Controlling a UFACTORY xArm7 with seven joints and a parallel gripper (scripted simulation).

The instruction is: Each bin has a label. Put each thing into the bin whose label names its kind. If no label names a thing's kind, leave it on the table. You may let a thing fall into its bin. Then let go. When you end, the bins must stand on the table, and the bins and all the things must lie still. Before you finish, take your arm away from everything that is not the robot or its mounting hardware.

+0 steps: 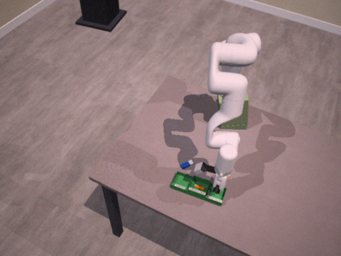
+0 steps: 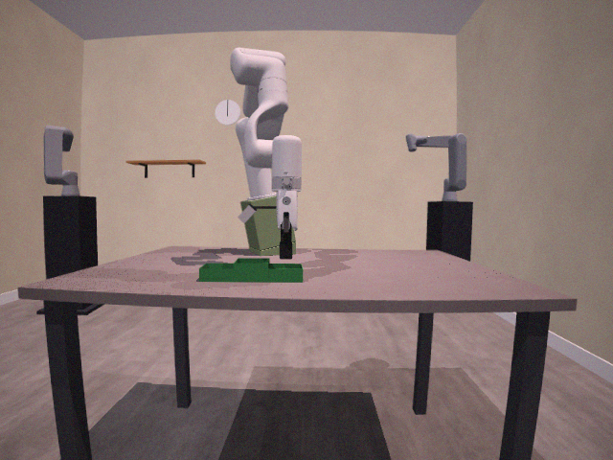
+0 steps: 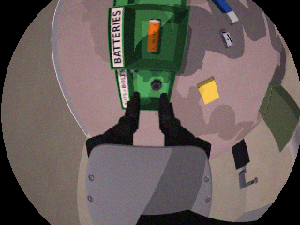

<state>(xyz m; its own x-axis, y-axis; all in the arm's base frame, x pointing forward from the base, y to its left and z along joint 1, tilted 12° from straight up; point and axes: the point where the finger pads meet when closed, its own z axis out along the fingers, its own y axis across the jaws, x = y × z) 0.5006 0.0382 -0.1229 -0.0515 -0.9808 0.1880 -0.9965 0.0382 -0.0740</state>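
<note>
The green bins (image 1: 182, 189) (image 2: 250, 275) (image 3: 182, 42) stand joined in a row on the table. The middle one reads BATTERIES and holds an orange battery (image 1: 199, 187) (image 3: 154, 36). The end one reads NUTS+BOLTS; a dark round-ended metal piece (image 3: 157, 84) is inside it. The third label is too blurred to read. My gripper (image 1: 217, 191) (image 2: 285, 257) (image 3: 149, 99) is partly open and empty, over the NUTS+BOLTS bin. On the table lie a blue and white block (image 1: 186, 164) (image 3: 226, 10), a small silver piece (image 3: 227, 38) with a dark mark and a yellow block (image 1: 228, 175) (image 3: 208, 91).
The green arm base (image 1: 234, 122) (image 2: 261, 232) (image 3: 282, 114) stands at the back of the table. The loose things lie on the arm-base side of the bins. The table's edge (image 1: 154, 209) (image 2: 297, 305) runs along the bins' other side.
</note>
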